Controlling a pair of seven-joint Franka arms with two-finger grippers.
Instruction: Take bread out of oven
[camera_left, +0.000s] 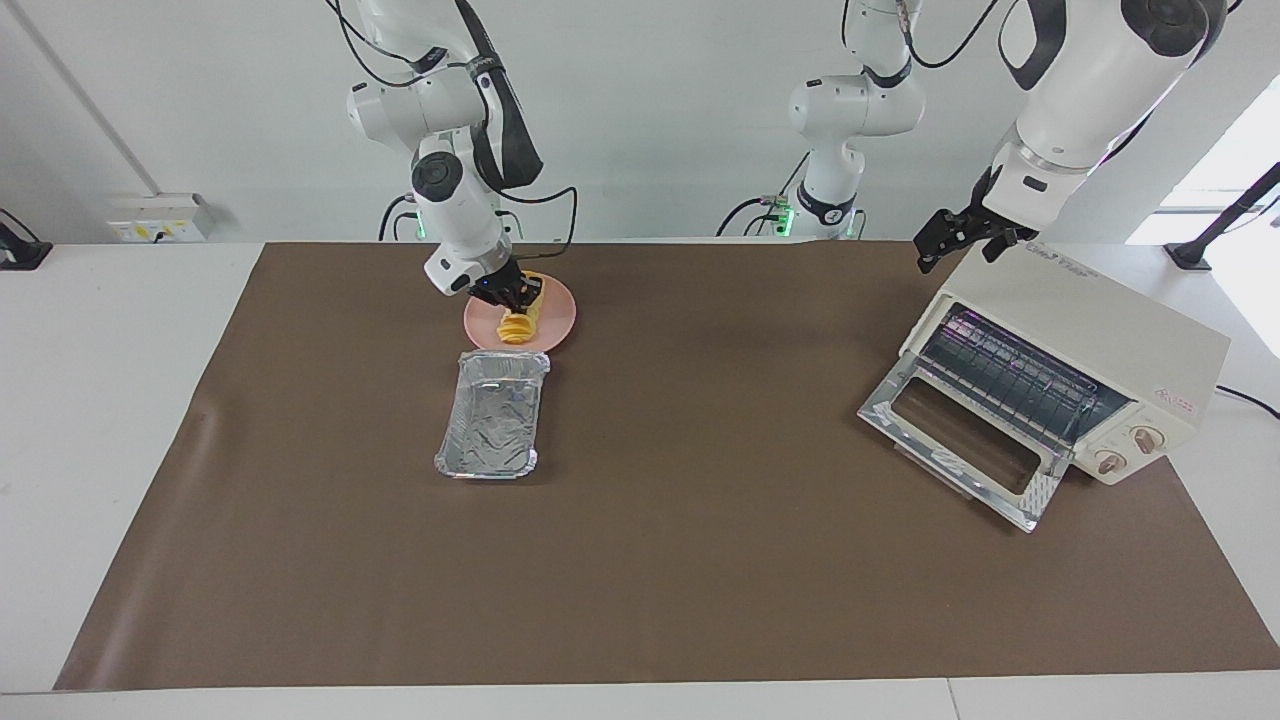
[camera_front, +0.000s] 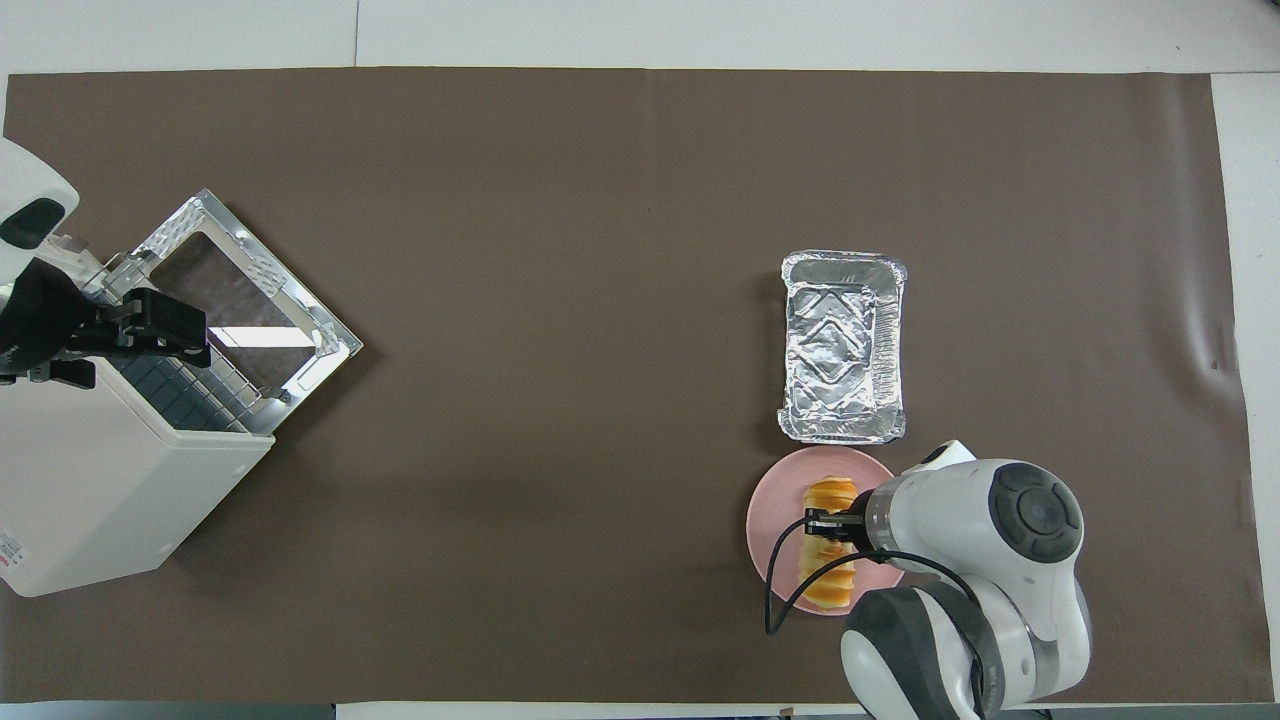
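Facing view: bread (camera_left: 519, 322) lies on plate (camera_left: 556, 318), well apart from oven (camera_left: 1080, 330) with its door down. Right gripper (camera_left: 512, 295) is low over the loaf, grip unclear. Left gripper (camera_left: 955, 238) waits over the oven top, open and empty.

Overhead view: right gripper (camera_front: 825, 527) straddles the bread (camera_front: 832, 588) mid-length, apparently clasping it, with the foil tray (camera_front: 842, 345) empty just beside the plate (camera_front: 768, 520). Grasping step; next calls for release and lift.

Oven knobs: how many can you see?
2. Both sit on the oven front panel beside the open door: one knob higher on the panel, the other knob just below it. The overhead view shows neither.
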